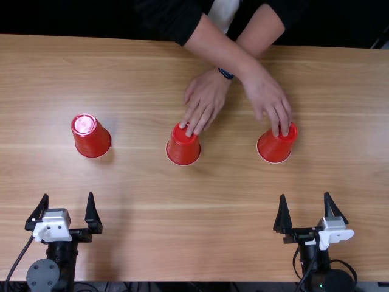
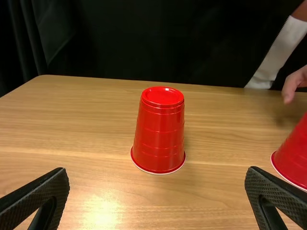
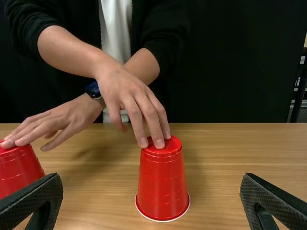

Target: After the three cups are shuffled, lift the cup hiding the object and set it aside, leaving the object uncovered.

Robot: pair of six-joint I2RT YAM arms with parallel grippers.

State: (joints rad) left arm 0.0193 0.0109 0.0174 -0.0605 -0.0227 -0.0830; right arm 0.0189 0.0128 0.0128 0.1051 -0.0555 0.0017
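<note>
Three red cups stand upside down in a row on the wooden table (image 1: 194,201). The left cup (image 1: 90,135) (image 2: 159,130) stands alone. A person's arms cross over the table: one hand (image 1: 205,100) rests its fingertips on the middle cup (image 1: 183,145) (image 3: 16,167), the other hand (image 1: 268,98) (image 3: 132,100) on the right cup (image 1: 276,143) (image 3: 162,180). My left gripper (image 1: 65,212) (image 2: 158,206) sits open near the front edge, facing the left cup. My right gripper (image 1: 308,214) (image 3: 153,206) sits open near the front edge, facing the right cup. The object is hidden.
The person's dark sleeves (image 1: 182,18) hang over the table's far edge. Bare wood lies between the cups and both grippers.
</note>
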